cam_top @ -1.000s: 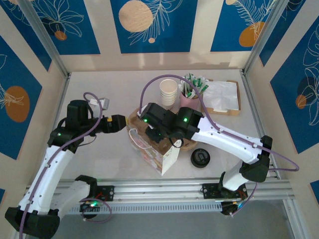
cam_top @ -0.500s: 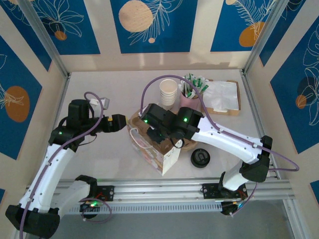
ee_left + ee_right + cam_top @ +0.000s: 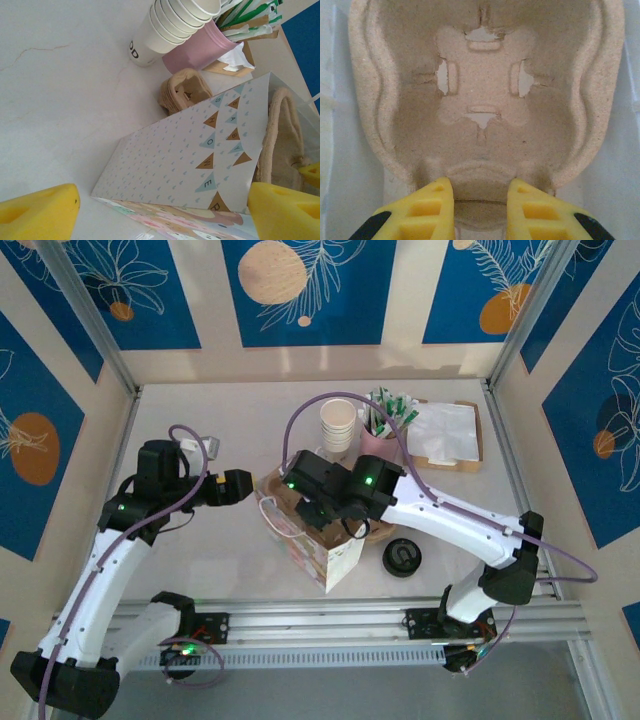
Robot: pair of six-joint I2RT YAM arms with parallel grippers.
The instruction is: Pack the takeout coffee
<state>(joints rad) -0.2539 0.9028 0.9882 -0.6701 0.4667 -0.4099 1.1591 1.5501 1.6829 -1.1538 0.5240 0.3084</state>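
White table [image 3: 240, 410]; right hand [image 3: 479, 192] pinching moulded pulp tray [image 3: 480, 100].

Both arms wear white shells with black joints, the left arm [image 3: 97, 575] at 8 o'clock and the right arm [image 3: 450, 520] at 4 o'clock. A purple cable [image 3: 340, 394] runs along each. Small green lights [image 3: 368, 480] glow. The fingers [image 3: 420, 210] are yellow.

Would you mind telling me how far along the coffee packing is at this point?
Done: the paper bag stands open on the table. In hand: the right gripper is shut on the rim of a pulp cup carrier, apparently partway into the bag, while the left gripper waits open beside it. Left: the paper cups, black lid and napkins sit outside the bag.
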